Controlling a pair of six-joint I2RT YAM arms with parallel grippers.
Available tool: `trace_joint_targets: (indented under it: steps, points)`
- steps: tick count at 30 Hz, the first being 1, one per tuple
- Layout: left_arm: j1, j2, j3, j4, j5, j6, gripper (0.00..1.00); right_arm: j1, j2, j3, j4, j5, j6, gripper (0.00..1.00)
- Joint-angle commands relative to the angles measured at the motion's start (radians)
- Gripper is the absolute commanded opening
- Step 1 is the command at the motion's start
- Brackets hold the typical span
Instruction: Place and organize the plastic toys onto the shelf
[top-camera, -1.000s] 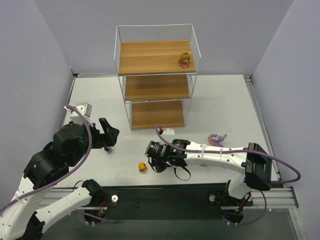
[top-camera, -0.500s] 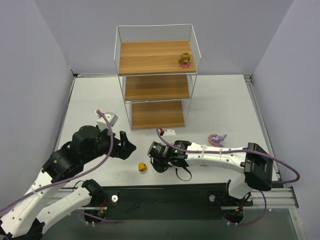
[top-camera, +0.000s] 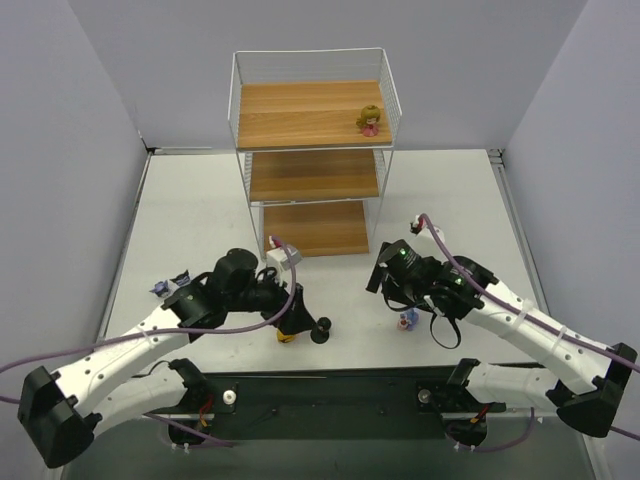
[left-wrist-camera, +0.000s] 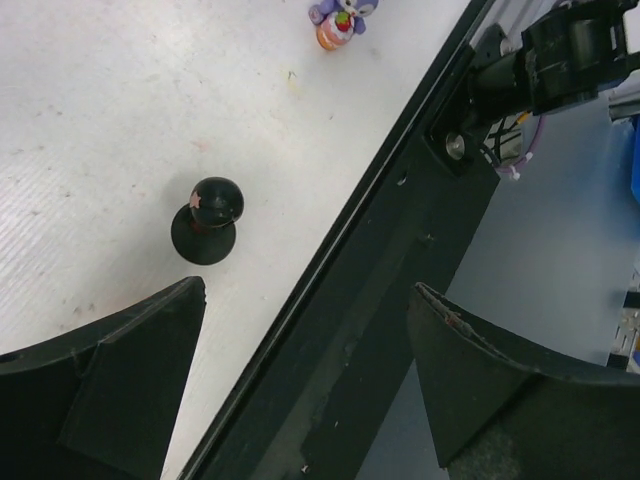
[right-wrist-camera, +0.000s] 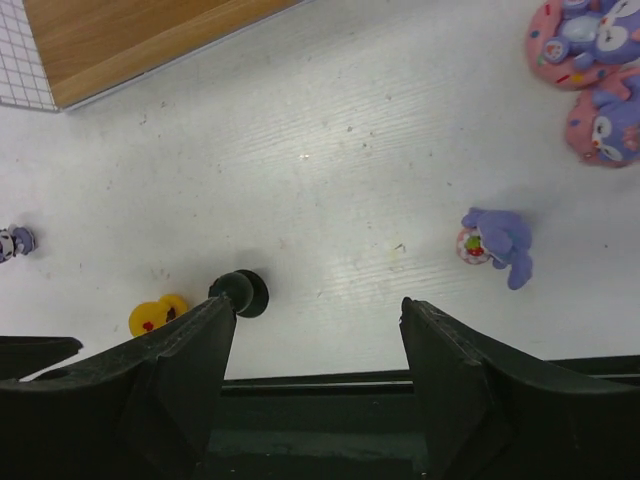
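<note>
Plastic toys mostly down on the white table (top-camera: 200, 200), only one up on the shelf (top-camera: 300, 110): an olive-pink doll (top-camera: 369, 121), upright near the right end of the top board, close to the wire rim. Shelf itself at the far middle of the table, three brown boards in a white wire frame. Near the table's front edge, a black doll (top-camera: 322, 328) upright, with a yellow doll (top-camera: 287, 337) just to its left, partly hidden under the left arm (top-camera: 200, 310). Further right, a small purple bunny (top-camera: 408, 319) with a colourful belly, just beside the right arm (top-camera: 500, 310) in the top view. Seen from the right wrist, a pink-purple bunny (right-wrist-camera: 588, 35) at the upper right corner and a second pink bunny (right-wrist-camera: 605, 128) against it below, both cut by the frame edge. Off to the left, a dark blue-purple figure (top-camera: 182, 278) and another dark figure (top-camera: 159, 289) close together, well apart from the rest. Left gripper (left-wrist-camera: 305, 370) spread wide, pinching nothing, poised over the table's front edge and the black rail (left-wrist-camera: 380, 290), black doll just ahead of one finger (left-wrist-camera: 100, 400). Right gripper (right-wrist-camera: 315, 385) spread too, nothing between its fingers, black doll at one fingertip (right-wrist-camera: 190, 350) in that view, purple bunny clear of the other.
</note>
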Motion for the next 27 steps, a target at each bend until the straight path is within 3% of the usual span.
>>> trace_joint_targets:
  steps: [1,9,16,27]
  points:
    - [-0.062,0.126,-0.008,0.164,0.002,0.042,0.89,-0.05,-0.038,0.05,-0.111,0.005,-0.034,0.69]
    - [-0.128,0.325,0.008,0.24,-0.118,0.042,0.82,-0.119,-0.09,0.029,-0.11,-0.029,-0.066,0.68]
    - [-0.146,0.394,-0.019,0.283,-0.211,0.031,0.79,-0.136,-0.113,0.014,-0.111,-0.038,-0.072,0.69]
    - [-0.149,0.472,-0.045,0.356,-0.233,0.004,0.75,-0.154,-0.142,0.003,-0.114,-0.049,-0.079,0.68]
